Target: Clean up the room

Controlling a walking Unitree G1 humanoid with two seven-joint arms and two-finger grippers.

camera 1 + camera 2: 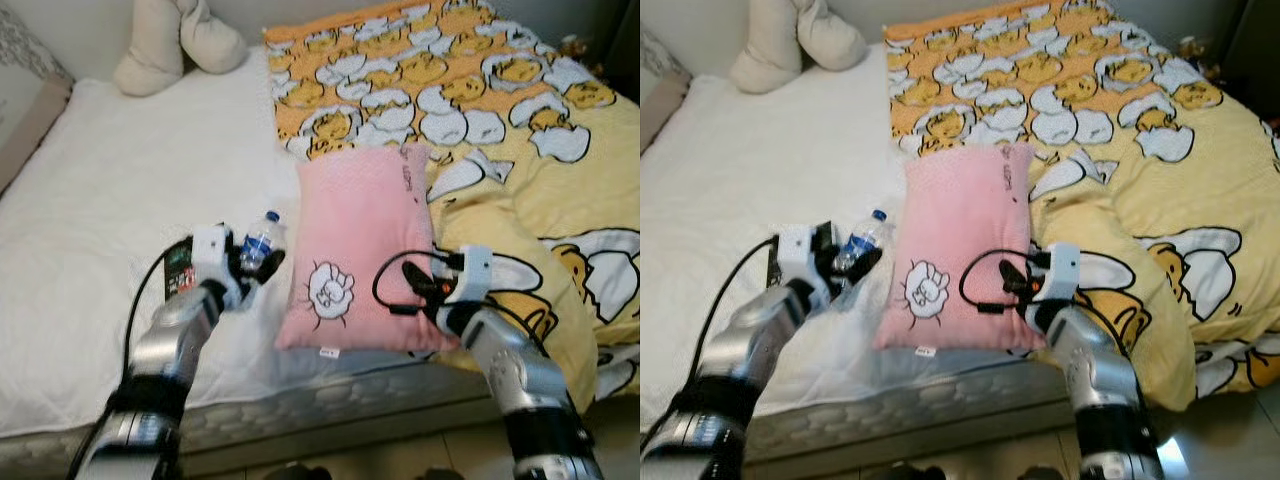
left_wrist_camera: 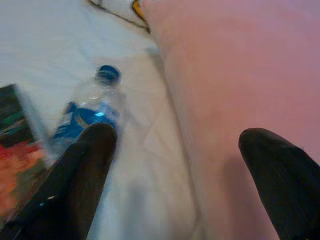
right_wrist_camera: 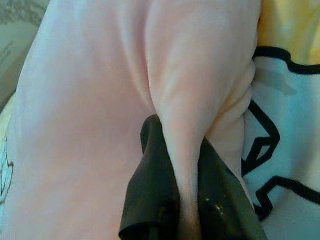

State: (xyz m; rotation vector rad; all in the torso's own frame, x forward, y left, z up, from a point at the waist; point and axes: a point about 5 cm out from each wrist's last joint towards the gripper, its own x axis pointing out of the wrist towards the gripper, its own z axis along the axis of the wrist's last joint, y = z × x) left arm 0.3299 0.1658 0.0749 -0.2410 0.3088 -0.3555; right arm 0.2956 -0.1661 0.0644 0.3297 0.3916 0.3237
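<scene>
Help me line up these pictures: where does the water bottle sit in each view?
Left eye: water bottle lies on the white sheet, between the left gripper and the pink pillow.
Right eye: same spot, beside the pillow's near left corner.
Left wrist: beyond one black finger.
Right wrist: not in it.
Shared landmark: the pink pillow.

A bed covered with a plain white sheet [image 1: 120, 200] carries everything. At its far edge, toward the left corner, a cream soft plush toy [image 1: 170, 45] lies slumped against the wall. A yellow and orange quilt printed with white cartoon eggs [image 1: 520, 150] covers the bed's right half from the far edge down to the near right corner, where it bunches and hangs over. Along the near edge the grey quilted mattress side [image 1: 330, 400] is exposed above a pale tiled floor [image 1: 400, 462]. A grey patterned panel [image 1: 25, 95] borders the left edge.
</scene>
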